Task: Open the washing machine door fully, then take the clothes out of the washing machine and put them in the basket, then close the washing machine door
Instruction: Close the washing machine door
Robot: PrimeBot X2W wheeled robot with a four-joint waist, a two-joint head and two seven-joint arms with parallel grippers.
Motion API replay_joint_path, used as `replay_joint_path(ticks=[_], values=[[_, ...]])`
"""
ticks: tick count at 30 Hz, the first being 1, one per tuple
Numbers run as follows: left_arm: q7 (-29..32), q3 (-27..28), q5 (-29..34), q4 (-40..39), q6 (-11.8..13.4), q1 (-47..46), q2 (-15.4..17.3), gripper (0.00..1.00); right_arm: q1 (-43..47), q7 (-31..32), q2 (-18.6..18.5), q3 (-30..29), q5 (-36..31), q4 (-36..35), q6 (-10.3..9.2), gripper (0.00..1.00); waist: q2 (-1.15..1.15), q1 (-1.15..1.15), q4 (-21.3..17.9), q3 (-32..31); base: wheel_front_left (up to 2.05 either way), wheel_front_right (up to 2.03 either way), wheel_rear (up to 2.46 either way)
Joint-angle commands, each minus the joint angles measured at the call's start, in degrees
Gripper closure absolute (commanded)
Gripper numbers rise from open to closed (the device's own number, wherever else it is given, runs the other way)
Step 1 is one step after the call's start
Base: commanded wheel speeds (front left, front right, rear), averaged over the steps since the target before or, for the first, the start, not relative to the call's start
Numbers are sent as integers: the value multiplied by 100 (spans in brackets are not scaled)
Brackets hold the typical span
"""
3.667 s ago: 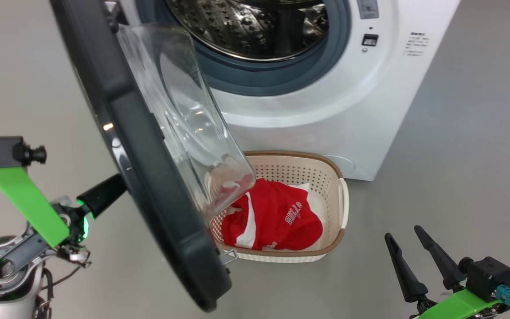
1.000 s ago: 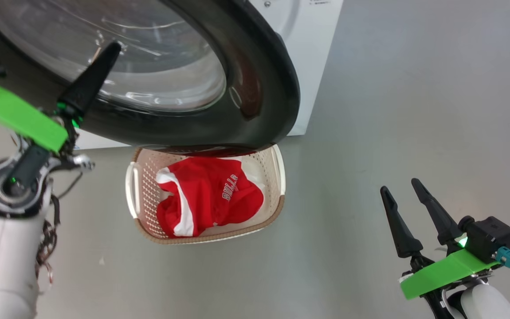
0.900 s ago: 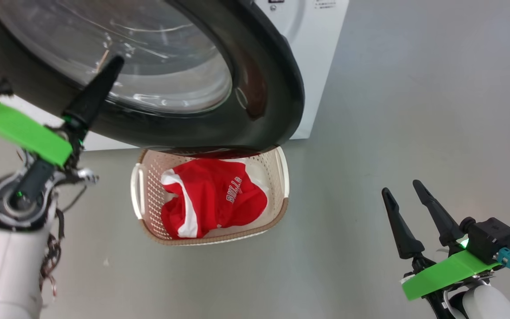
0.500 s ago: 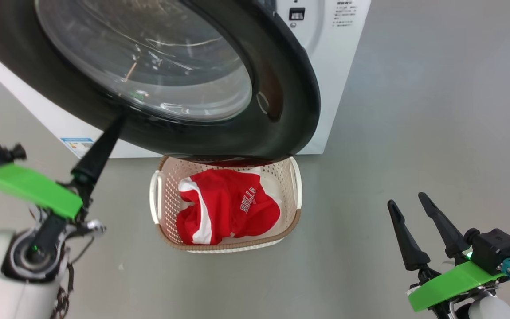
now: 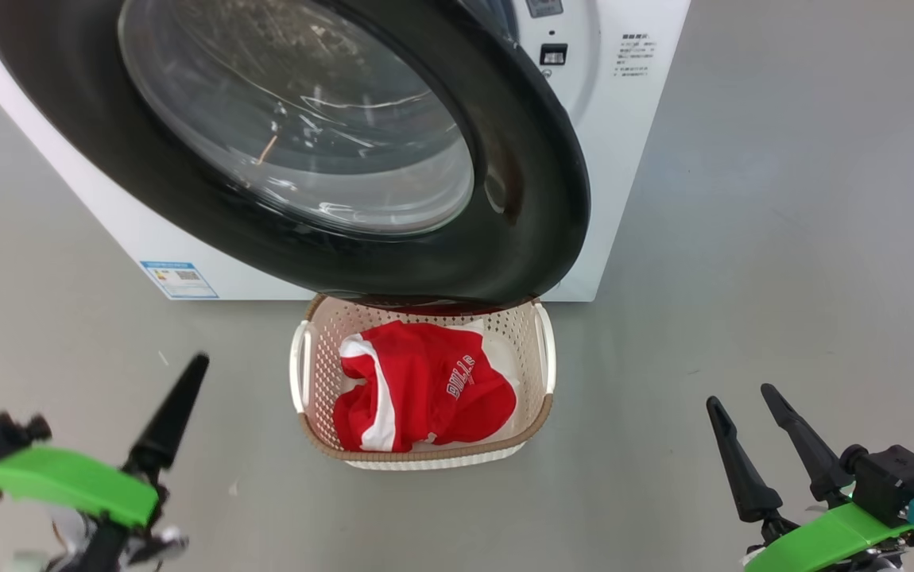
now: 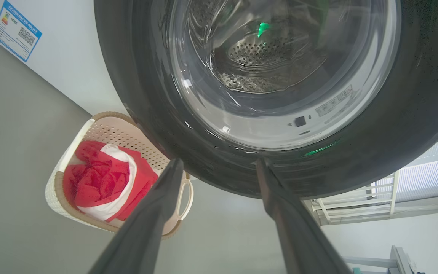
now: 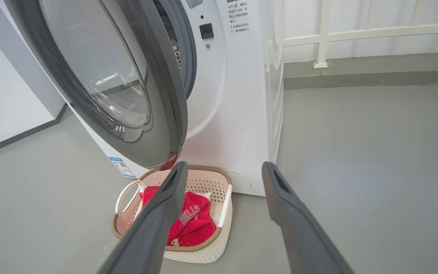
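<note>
Washing machine door (image 5: 528,199) hangs ajar above the basket (image 5: 425,455) holding the red Bulls garment (image 5: 425,389); left gripper (image 6: 219,163) and right gripper (image 5: 739,396) gape empty, seemingly clearing its swing.

Light: bright, even, diffuse across my three views. Glare: white streaks on the washing machine door (image 5: 306,143) glass, one green glint in left wrist view. Shadows: soft, under door, on the basket (image 5: 425,456). Edges: wrist views bow.
</note>
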Motion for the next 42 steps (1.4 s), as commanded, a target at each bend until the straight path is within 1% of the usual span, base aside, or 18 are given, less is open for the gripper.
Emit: replay_joint_path(ticks=[1, 4, 7, 17, 21, 22, 26, 29, 31, 33, 34, 36, 38, 42], values=[[-156, 134, 155, -107, -40, 96, 292, 0, 42, -37, -125, 59, -47, -135, 28, 0, 0, 0, 35, -40, 0, 0, 0], [-400, 72, 191, -96, -40, 349, 303, 0, 125, -37, -147, 33, -39, -133, 28, 0, 0, 0, 62, -97, 0, 0, 0], [-670, -64, 376, -54, -40, 598, 392, 0, 231, -37, -161, -3, -30, -133, 28, 0, 0, 0, 81, -171, 0, 0, 0], [-1519, -429, 579, 46, -40, 1351, 566, 0, 739, -37, -149, -141, -11, -136, 28, 0, 0, 0, 73, -538, 0, 0, 0], [-1828, -595, 765, 100, -40, 1512, 648, 0, 897, -37, -159, -178, -6, -158, 28, 0, 0, 0, 62, -622, 0, 0, 0], [-1828, -595, 765, 100, -40, 1512, 648, 0, 897, -37, -159, -178, -6, -158, 28, 0, 0, 0, 62, -622, 0, 0, 0], [-2037, -688, 1106, 174, -40, 1590, 724, 0, 988, -37, -152, -227, -5, -173, 28, 0, 0, 0, 38, -675, 0, 0, 0], [-2107, -639, 1469, 275, -40, 1651, 713, 0, 1054, -37, -141, -252, -7, -181, 28, 0, 0, 0, 23, -729, 0, 0, 0], [-2118, -489, 1810, 324, -40, 1683, 665, 0, 1103, -37, -131, -270, -7, -186, 28, 0, 0, 0, 22, -770, 0, 0, 0], [-2120, -220, 2190, 318, -40, 1737, 541, 0, 1155, -37, -120, -290, -8, -195, 28, 0, 0, 0, 23, -809, 0, 0, 0], [-2121, 49, 2607, 293, -40, 1816, 399, 0, 1192, -37, -110, -307, -12, -207, 28, 0, 0, 0, 19, -841, 0, 0, 0], [-2121, 431, 3099, 271, -40, 1904, 238, 0, 1227, -37, -106, -319, -14, -217, 28, 0, 0, 0, 10, -872, 0, 0, 0], [-2122, 643, 3489, 206, -40, 2009, 63, 0, 1254, -37, -105, -339, -14, -228, 28, 0, 0, 0, 3, -909, 0, 0, 0], [-2122, 1001, 4375, 49, -40, 2184, -167, 0, 1302, -37, -93, -402, -11, -263, 28, 0, 0, 0, -14, -970, 0, 0, 0]])
